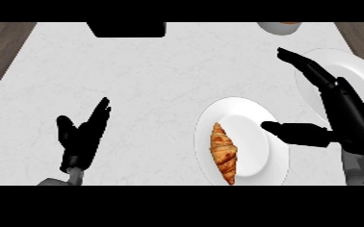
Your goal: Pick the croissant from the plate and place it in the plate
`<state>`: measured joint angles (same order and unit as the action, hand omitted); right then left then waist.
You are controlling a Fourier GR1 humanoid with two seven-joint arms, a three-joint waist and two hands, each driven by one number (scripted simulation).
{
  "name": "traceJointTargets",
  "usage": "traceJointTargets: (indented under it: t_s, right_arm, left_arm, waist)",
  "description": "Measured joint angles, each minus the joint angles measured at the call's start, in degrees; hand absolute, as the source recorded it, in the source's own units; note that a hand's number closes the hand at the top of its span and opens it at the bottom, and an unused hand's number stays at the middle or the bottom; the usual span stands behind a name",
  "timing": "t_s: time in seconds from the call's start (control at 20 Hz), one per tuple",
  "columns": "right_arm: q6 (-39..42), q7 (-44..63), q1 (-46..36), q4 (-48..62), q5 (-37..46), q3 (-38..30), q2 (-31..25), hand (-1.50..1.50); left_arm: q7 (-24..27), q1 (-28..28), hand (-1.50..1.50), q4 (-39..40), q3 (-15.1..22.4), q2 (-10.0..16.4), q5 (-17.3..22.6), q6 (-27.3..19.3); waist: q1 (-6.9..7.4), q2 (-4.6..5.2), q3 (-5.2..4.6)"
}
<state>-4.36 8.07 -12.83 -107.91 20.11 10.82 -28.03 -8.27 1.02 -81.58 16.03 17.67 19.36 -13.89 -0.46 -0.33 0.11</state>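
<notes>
The croissant (223,153) lay on the near plate (245,110), on the left part of it, with its long side pointing away from the robot. It had not been picked up yet. The right hand (343,110) was wide open and held nothing. Its fingers (305,67) were straight and pointed up and to the left, and its thumb (292,132) stuck out over the right side of the near plate. The thumb was near the croissant but did not touch it. I think the hand was spread like that so the croissant could fit between the thumb and the fingers when it came to grab. The hand would need to go more to the left and down first. The second plate (352,67) sat just beside the near one, to the right and farther back, partly under the right hand. That looked like the place for the croissant to go, so the trip would be short. The left hand (82,132) rested open at the lower left, well apart from both plates, with nothing in it. It stayed out of the way because the right hand was closer to the job.
</notes>
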Motion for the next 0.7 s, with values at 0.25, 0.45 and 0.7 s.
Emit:
traceJointTargets:
  t_s: [0.25,0.45,0.7]
  right_arm:
    - [10.6,9.9,-0.7,-3.4,3.1,4.8,-6.2,-1.50]
    - [18.7,21.0,-3.8,-7.3,4.9,9.9,-7.2,-1.50]
    - [24.5,32.5,-7.2,-7.8,9.5,17.7,-2.8,-1.50]
  left_arm:
    - [0.8,0.0,0.00,0.8,-0.5,-0.3,0.0,0.7]
    - [0.1,-0.1,0.00,0.1,-0.7,-0.1,-0.2,1.0]
    - [-0.8,-0.1,0.00,-0.6,0.0,-1.3,-1.0,0.7]
  waist:
    - [0.13,-0.03,-0.05]
    - [0.53,-0.01,-0.10]
    - [0.83,0.10,-0.08]
